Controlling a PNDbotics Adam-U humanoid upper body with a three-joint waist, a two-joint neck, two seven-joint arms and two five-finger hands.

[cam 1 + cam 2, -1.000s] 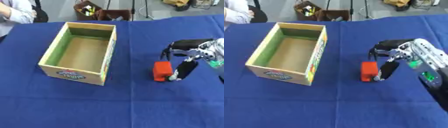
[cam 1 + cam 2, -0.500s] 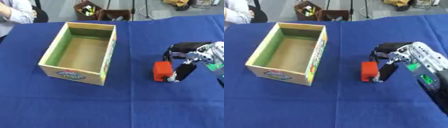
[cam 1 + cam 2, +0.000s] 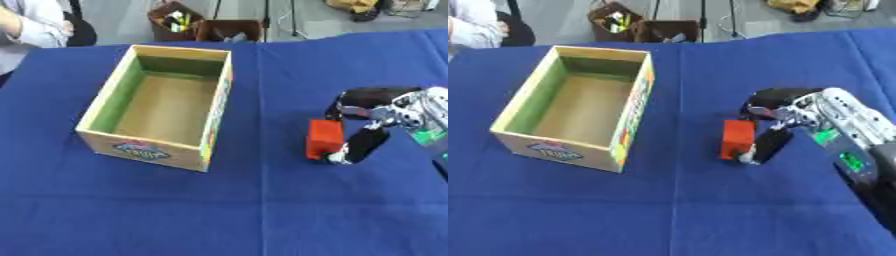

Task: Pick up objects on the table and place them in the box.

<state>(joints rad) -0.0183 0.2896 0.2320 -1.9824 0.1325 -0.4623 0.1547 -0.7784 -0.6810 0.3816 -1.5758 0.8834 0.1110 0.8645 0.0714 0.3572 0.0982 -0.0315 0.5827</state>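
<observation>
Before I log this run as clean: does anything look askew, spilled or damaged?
Nothing stands out. The box sits upright and open, angled on the blue table, with nothing visible inside. The red block stands beside it, with the right hand curled against it.

Table under a blue cloth, open cardboard box at left, small red block at right

Even, bright overhead light is falling across the blue tablecloth; no glare is showing; soft shadows are lying inside the box and under the right hand; everything is looking slightly blurred, edges especially.
</observation>
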